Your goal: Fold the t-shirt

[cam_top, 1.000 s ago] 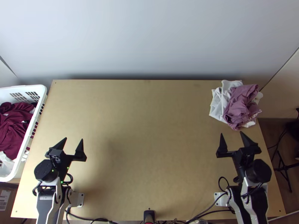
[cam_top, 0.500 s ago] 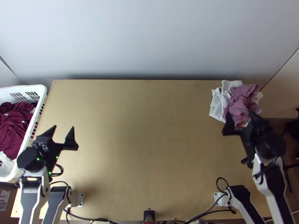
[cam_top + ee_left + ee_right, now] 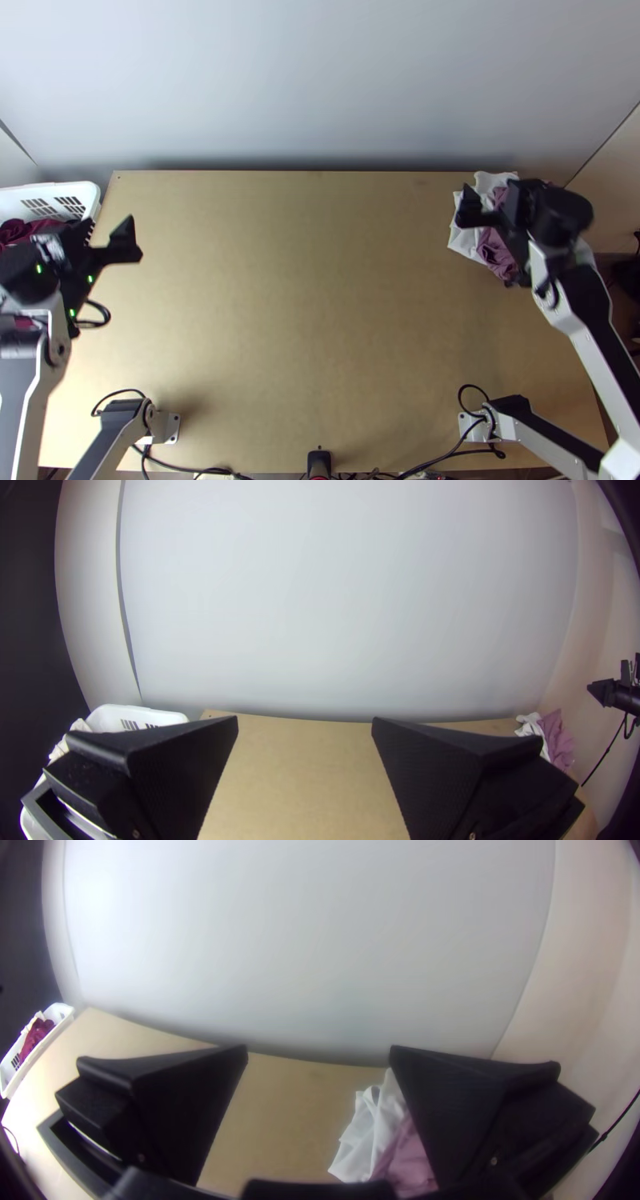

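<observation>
Lying bunched on white cloth (image 3: 465, 238) at the table's (image 3: 320, 336) far right corner, the mauve t-shirt (image 3: 494, 246), likely the one to fold, is nearest the right gripper (image 3: 319, 1048), spread and empty; the left gripper (image 3: 305, 718), likewise parted, is well away.

White-linked arms (image 3: 566, 320) with black joints (image 3: 562, 216), black cables (image 3: 109, 315) that looped, green lights (image 3: 72, 313) that glowed, wide black fingers (image 3: 183, 770) that tapered, small screws (image 3: 494, 1161)
</observation>
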Robot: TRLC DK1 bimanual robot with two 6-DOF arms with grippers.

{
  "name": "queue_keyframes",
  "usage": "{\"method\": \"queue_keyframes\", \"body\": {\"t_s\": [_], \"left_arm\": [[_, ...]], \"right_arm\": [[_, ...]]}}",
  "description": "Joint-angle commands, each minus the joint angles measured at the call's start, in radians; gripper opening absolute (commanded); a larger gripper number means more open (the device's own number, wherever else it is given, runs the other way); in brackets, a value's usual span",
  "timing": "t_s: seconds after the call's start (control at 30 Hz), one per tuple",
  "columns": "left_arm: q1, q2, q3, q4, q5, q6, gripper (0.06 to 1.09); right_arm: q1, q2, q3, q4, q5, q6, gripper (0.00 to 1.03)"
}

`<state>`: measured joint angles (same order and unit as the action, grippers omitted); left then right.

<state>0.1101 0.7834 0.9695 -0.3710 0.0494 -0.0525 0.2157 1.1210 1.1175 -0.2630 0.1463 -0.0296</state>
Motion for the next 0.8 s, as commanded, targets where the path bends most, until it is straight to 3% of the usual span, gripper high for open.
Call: {"method": "queue_keyframes", "body": {"t_s": [0.0, 0.17, 0.4, 0.77], "left_arm": [[-0.023, 0.232, 0.215, -0.078, -0.005, -0.020, 1.04], [-0.032, 0.356, 0.294, -0.083, -0.005, -0.037, 1.04], [-0.158, 0.425, 0.350, -0.049, -0.149, -0.029, 1.03], [-0.201, 0.545, 0.446, -0.120, -0.154, -0.066, 1.03]], "right_arm": [[0.016, 0.183, 0.122, 0.018, 0.003, 0.019, 0.99], [0.036, 0.281, 0.209, 0.022, 0.003, 0.043, 0.99], [0.080, 0.350, 0.312, 0.021, 0.003, 0.045, 0.99], [0.136, 0.352, 0.311, -0.019, 0.001, 0.065, 0.99]]}}
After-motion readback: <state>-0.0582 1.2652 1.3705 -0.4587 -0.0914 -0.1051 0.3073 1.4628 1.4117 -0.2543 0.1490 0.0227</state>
